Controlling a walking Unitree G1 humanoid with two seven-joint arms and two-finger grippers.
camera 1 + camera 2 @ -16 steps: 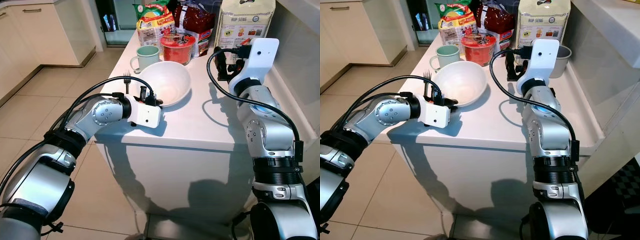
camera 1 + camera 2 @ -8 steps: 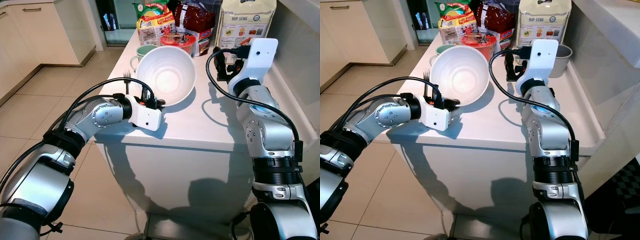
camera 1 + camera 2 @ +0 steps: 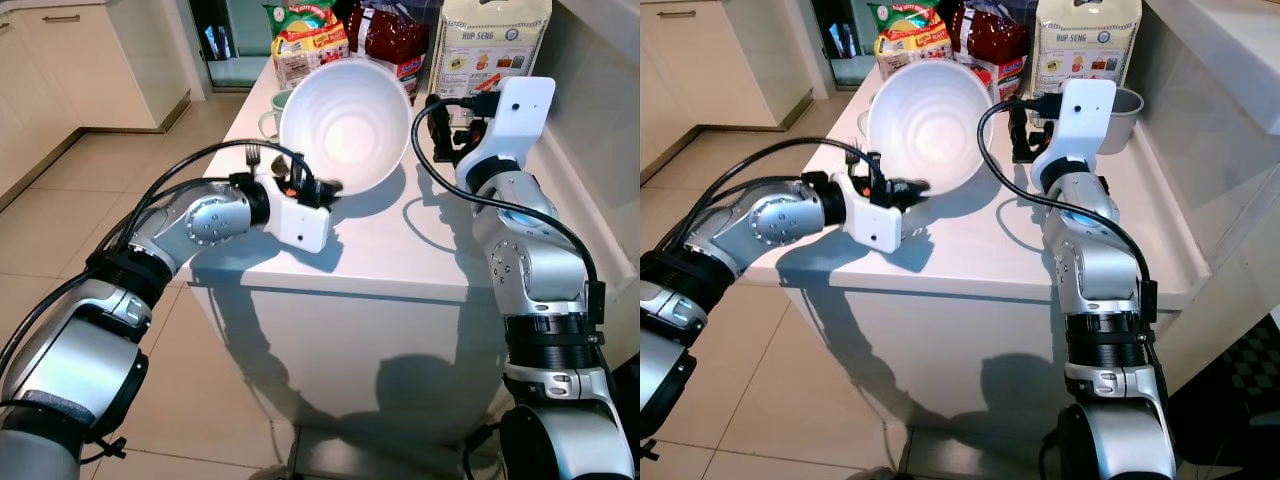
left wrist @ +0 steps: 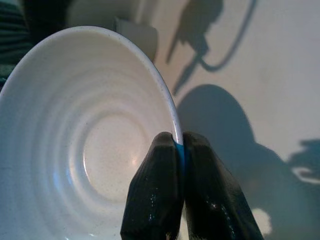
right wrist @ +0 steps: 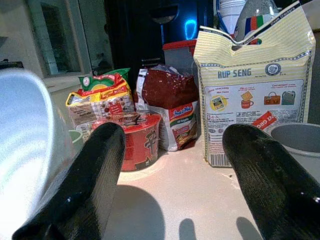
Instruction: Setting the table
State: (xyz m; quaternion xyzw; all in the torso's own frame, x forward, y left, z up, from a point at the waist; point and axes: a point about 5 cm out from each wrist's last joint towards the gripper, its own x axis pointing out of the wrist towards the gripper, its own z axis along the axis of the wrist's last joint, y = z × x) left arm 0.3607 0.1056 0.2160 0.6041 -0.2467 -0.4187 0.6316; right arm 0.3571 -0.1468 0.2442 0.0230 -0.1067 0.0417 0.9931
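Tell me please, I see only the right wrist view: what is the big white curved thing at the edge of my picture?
Observer: A round white ceramic bowl, lifted and tilted up off the white counter.
Operator: Who holds it?
Observer: The left end effector, its fingers shut on the bowl's rim.
Operator: Is something behind the bowl?
Observer: A pale green mug stands behind it, and a metal fork lies near the counter's left edge.
Operator: And my right end effector?
Observer: The right end effector is open and holds nothing, hovering over the counter before the yellow cracker bag.
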